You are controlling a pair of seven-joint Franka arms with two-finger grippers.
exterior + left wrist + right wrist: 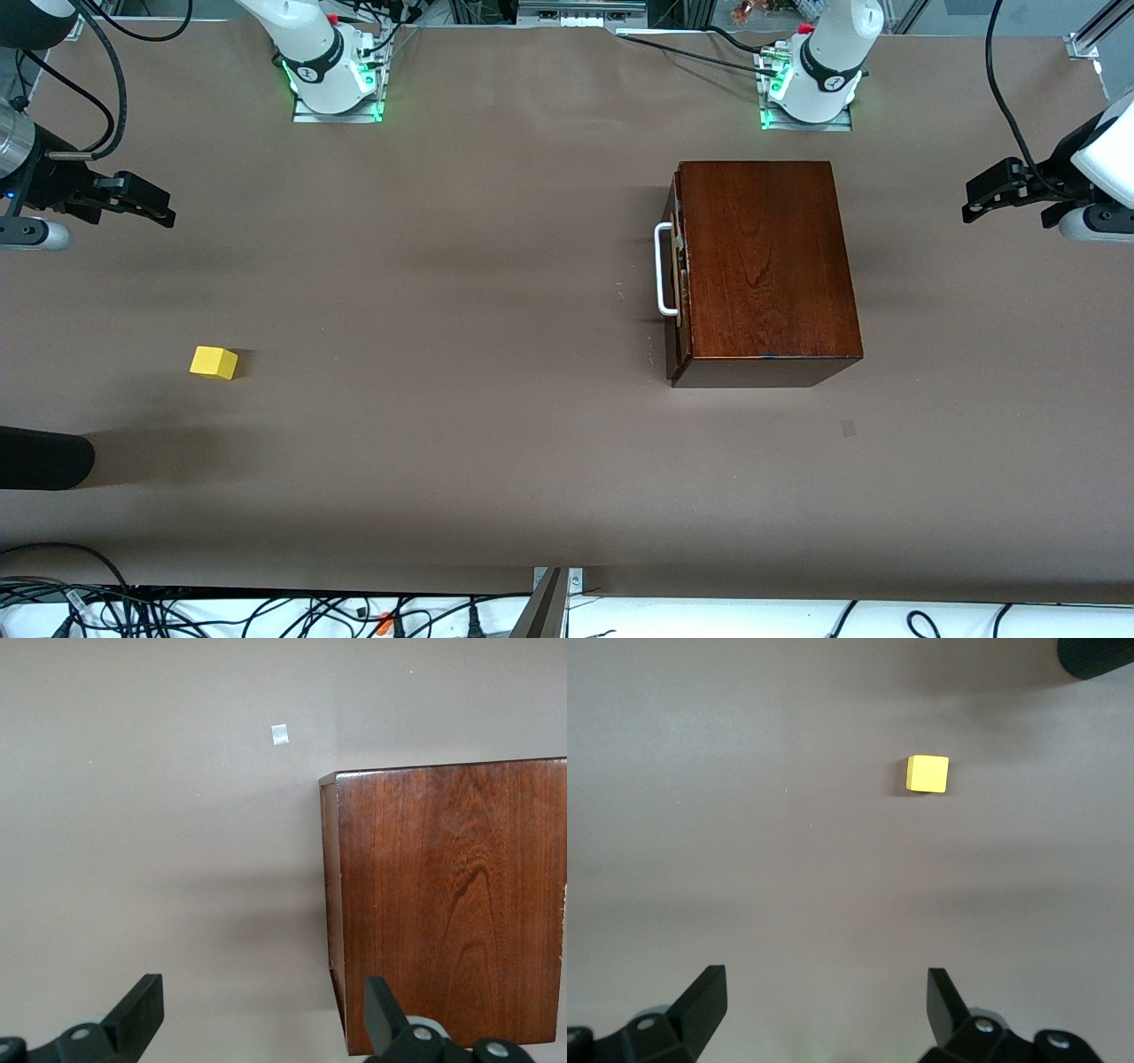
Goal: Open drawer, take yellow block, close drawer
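Drawer (pixel 680 266) sits pushed into the dark wooden box (pixel 766 261), its white handle (pixel 663 270) facing the right arm's end of the table (pixel 496 443). Yellow block (pixel 213 362) lies alone on the table near the right arm's end, well apart from the box and nearer the front camera than the handle. Right tool (pixel 146 206) hovers over bare table, fingers spread, holding nothing. Left tool (pixel 992 195) hovers at the left arm's end beside the box, fingers likewise spread and empty.
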